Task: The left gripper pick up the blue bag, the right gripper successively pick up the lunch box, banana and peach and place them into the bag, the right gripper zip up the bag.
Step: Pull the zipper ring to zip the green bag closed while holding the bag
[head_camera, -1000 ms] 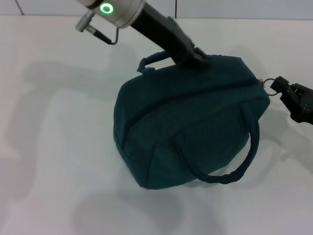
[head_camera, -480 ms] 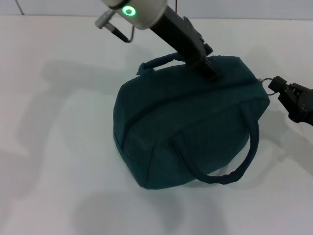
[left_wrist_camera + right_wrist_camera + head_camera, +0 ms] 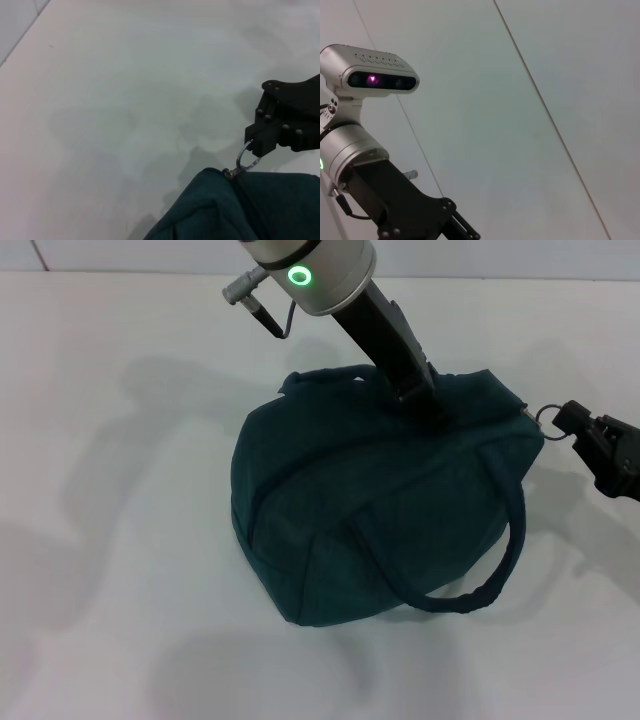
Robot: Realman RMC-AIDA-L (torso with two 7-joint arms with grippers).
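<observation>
White and smooth, the table spread under everything, matte, with soft grey shadows across it. On it sat the blue bag, a dark teal fabric lump, rounded and slumped, with stitched seams running down its sides. Its zipper seam ran closed along the top toward my right side, so whatever lay inside was hidden. One rope-like handle arched down the near side and curled onto the table; the other handle stood up at the far edge of the bag.

My left arm came down from the far side, its silver cylindrical wrist showing a green light ring and a small cable connector beside it. The left gripper was black and angular, pressed down against the top of the bag near the far handle. Its tips were buried against the dark cloth, so I could not tell whether those jaws were parted or closed.

My right gripper was a black claw with small round screws along its body, just beside the bag's end on my right. In the left wrist view, the right gripper had its jaws clenched on the thin metal ring pull, which hung from the zipper slider at the corner of the bag.
</observation>
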